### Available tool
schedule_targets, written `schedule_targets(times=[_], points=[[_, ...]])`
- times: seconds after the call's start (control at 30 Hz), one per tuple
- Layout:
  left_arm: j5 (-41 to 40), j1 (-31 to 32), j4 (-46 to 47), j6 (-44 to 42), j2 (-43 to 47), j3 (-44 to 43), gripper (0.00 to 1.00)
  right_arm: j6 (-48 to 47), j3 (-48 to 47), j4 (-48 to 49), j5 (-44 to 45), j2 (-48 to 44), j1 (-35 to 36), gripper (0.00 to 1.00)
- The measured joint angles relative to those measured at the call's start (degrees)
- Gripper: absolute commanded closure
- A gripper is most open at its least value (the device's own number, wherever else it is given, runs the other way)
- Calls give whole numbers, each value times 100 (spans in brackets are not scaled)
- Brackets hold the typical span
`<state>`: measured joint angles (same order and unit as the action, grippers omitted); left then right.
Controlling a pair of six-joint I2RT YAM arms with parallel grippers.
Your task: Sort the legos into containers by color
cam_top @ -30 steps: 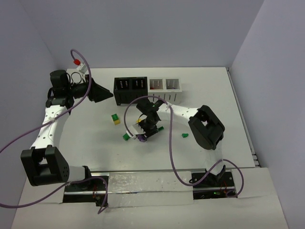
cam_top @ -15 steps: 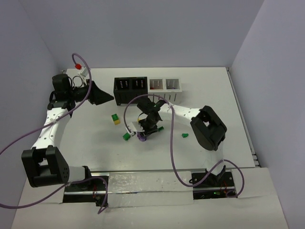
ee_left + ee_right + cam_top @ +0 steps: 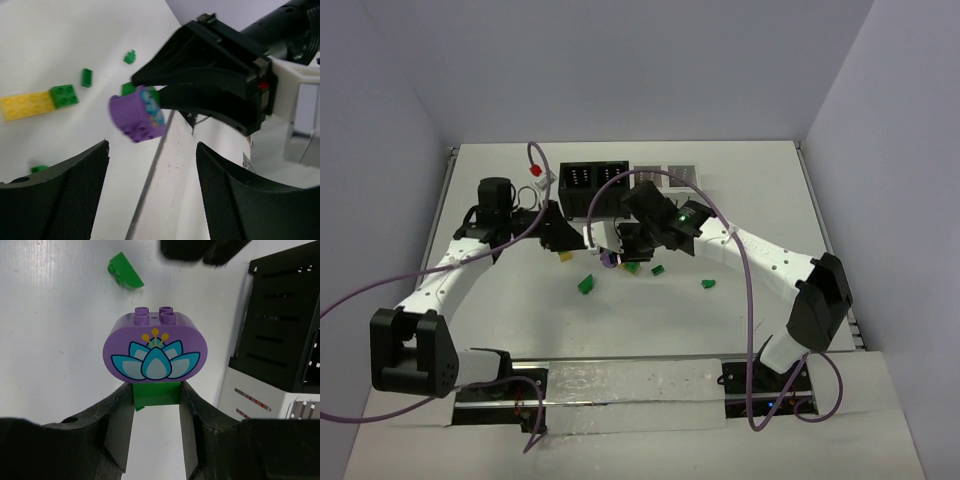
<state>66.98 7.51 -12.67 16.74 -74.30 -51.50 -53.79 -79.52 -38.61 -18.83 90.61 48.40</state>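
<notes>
My right gripper (image 3: 156,407) is shut on a green brick (image 3: 156,392) that carries a purple oval piece (image 3: 156,352) with a lotus print. It holds them above the table, just in front of the black bins (image 3: 592,186). In the top view the right gripper (image 3: 618,252) is close to my left gripper (image 3: 560,235). The left gripper (image 3: 152,200) is open and empty, and faces the purple piece (image 3: 139,115). Loose legos lie on the table: a yellow brick (image 3: 26,106) joined to a green one (image 3: 64,95), and small green pieces (image 3: 585,285) (image 3: 707,284).
The joined bins stand at the back, the black pair to the left of the white pair (image 3: 667,178). In the right wrist view the black bin (image 3: 285,315) and a white bin (image 3: 260,400) are close on the right. A green wedge (image 3: 125,276) lies ahead.
The right gripper has risen off the table with the purple and green pieces. The left arm has swung right from the back left corner, up to the right gripper.
</notes>
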Motion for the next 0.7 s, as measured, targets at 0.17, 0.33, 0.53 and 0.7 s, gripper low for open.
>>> schedule_targets(times=[0.17,0.33,0.53,0.7], points=[[139,577,133,234,-53,-5,23,248,44,-1,452,-5,229,100],[205,840,100,237,-408,-90,23,372,121,15,751,-40,323,100],[164,959,-63,197,-616,-151,23,449,181,92,979,-171,341,100],[-18,966,-140,135,-649,-260,22,446,232,95,998,-316,355,100]])
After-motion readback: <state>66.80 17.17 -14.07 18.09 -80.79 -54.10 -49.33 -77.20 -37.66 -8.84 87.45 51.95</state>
